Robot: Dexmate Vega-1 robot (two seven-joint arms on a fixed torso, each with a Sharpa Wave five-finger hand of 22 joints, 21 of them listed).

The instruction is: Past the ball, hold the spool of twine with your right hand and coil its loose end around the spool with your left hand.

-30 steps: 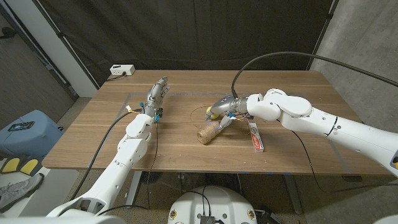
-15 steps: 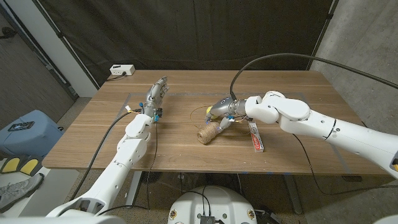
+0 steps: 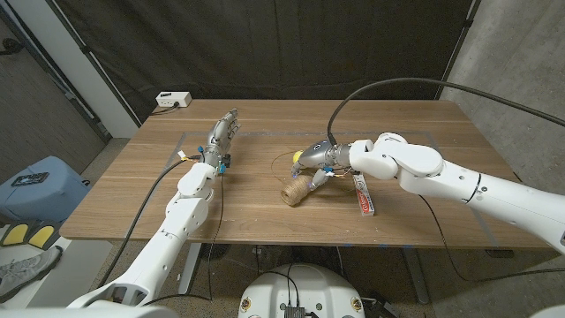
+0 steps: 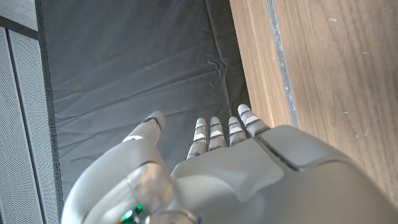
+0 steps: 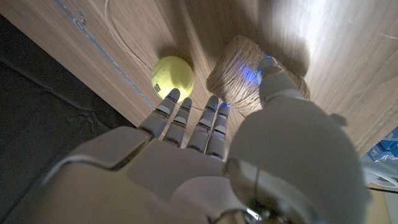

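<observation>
Wooden table (image 3: 132, 208) before you: nearest lies a toothpaste box (image 3: 364, 195), just right of the spool of twine (image 3: 297, 188). That tan, tightly wound spool lies on its side mid-table, its loose end curling toward the yellow ball (image 5: 172, 74) beyond it. Your right hand (image 3: 315, 159) hovers over both, fingers (image 5: 186, 121) partly curled, gripping nothing. Farther left, your left hand (image 3: 221, 137) waits, fingers straight and empty.

Overhead head view (wrist views close)

Bare table (image 3: 247, 190) lies open left of the spool (image 3: 297, 188); ball (image 3: 297, 160) and toothpaste box (image 3: 363, 194) crowd its other sides.
</observation>
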